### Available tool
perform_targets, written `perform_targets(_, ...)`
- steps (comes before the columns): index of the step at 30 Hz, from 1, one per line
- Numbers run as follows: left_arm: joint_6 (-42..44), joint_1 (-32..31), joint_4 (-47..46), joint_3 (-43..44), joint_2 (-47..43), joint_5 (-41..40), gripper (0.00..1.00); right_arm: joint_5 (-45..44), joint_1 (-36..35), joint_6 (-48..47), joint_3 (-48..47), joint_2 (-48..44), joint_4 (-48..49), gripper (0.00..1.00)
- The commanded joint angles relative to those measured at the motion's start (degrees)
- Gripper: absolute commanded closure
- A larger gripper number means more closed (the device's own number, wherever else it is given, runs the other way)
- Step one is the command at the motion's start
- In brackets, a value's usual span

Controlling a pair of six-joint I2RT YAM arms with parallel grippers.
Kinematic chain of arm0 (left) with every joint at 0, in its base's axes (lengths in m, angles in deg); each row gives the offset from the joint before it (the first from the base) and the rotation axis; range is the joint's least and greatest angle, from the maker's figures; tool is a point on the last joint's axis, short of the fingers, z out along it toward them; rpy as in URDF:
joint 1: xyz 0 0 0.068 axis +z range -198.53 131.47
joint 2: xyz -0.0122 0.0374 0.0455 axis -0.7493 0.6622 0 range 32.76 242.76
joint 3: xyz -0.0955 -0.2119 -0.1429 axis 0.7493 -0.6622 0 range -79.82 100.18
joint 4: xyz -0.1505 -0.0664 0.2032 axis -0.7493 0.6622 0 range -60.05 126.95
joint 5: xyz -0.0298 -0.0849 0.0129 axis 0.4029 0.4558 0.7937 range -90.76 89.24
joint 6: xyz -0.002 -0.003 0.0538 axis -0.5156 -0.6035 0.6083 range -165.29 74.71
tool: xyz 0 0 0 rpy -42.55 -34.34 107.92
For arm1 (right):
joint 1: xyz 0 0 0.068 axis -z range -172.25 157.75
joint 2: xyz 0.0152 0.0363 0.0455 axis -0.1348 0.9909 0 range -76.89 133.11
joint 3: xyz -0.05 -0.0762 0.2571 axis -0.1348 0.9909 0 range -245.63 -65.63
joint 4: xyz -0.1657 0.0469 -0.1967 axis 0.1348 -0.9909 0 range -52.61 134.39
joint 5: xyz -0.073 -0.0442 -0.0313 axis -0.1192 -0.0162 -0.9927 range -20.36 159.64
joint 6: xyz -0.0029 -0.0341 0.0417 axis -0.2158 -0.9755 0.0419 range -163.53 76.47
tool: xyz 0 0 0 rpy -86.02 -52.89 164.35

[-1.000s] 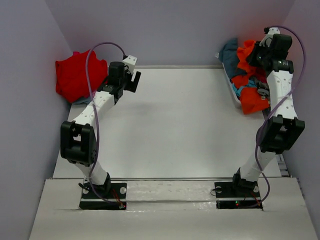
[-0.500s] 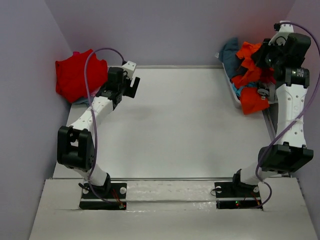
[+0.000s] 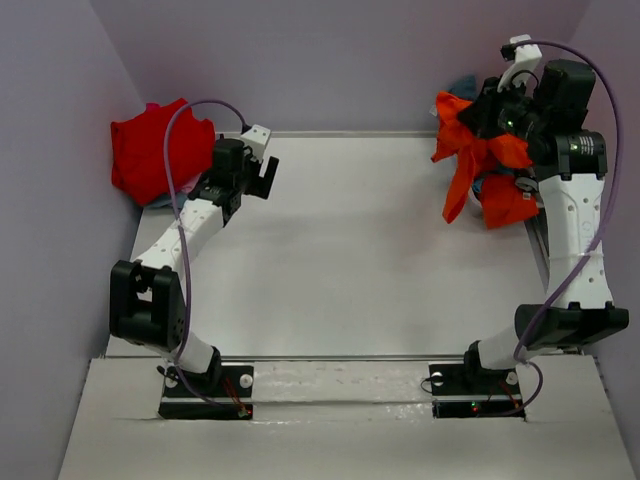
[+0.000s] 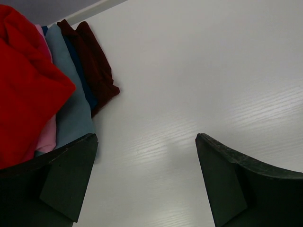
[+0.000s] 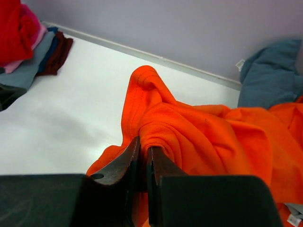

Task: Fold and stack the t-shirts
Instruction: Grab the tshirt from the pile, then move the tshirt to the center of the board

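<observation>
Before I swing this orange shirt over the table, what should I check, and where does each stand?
1. The right gripper is shut on the orange t-shirt: ok.
2. The orange t-shirt hangs clear of the pile: cannot tell, its hanging end overlaps the pile.
3. The table is bare in the middle for spreading: ok.
4. The left gripper is open, holding nothing: ok.
5. The folded stack sits out of the way at the far left corner: ok.

I count five t-shirts (image 4: 71, 99) piled at the table's (image 3: 350, 260) far-left corner; one orange t-shirt (image 5: 189, 127) far-right; heap (image 3: 503, 205) there, number unclear.
</observation>
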Motion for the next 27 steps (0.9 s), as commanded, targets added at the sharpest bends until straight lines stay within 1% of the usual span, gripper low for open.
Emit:
perform_targets(1, -0.32, -0.20, -2.70, -1.51, -3.39, 0.31, 0.01, 2.66, -2.11, -1.92, -5.13, -3.59, -1.56, 0.93)
perform_targets(5, -0.23, -0.20, -2.71, -1.87, -3.74, 0.30, 0.01, 3.73, -3.86, -2.89, -7.42, -5.35, -3.05, 0.93)
perform_targets(8, -0.15, -0.20, -3.06, -2.48, -3.74, 0.39, 0.01, 4.52, -5.01, -3.68, -11.02, -5.62, -5.60, 0.93)
perform_targets(10, -0.32, -0.20, -3.23, -2.66, -3.30, 0.48, 0.01, 6.18, -5.54, -4.47, -12.08, -6.58, -6.31, 0.93)
perform_targets(13, -0.59, -0.20, -2.88, -2.22, -2.69, 0.57, 0.01, 7.85, -6.59, -5.53, -10.68, -9.13, -6.66, 0.93)
perform_targets(16, -0.67, -0.20, -2.53, -1.69, -1.99, 0.39, 0.01, 10.49, -7.91, -7.28, -6.21, -10.54, -8.06, 0.93)
perform_targets(17, -0.67, -0.20, -2.53, -1.60, -1.98, 0.31, 0.01, 10.67, -8.44, -7.63, -6.20, -10.54, -8.50, 0.93)
perform_targets(22, -0.59, -0.20, -2.18, -1.16, -1.28, -0.48, 0.01, 8.13, -12.39, -10.44, 0.12, -10.19, -9.57, 0.93)
perform_targets(23, -0.59, -0.20, -2.18, -1.25, -1.19, -0.66, 0.01, 6.47, -13.70, -11.14, 0.83, -10.19, -9.65, 0.93)
perform_targets(24, -0.32, -0.20, -2.27, -1.43, -1.10, -1.01, 0.01, 2.54, -16.24, -12.20, 1.36, -9.84, -9.74, 0.93)
perform_targets(27, -0.15, -0.20, -2.09, -1.34, -0.75, -1.36, 0.01, -2.75, -18.45, -13.43, 0.75, -7.57, -10.79, 0.93)
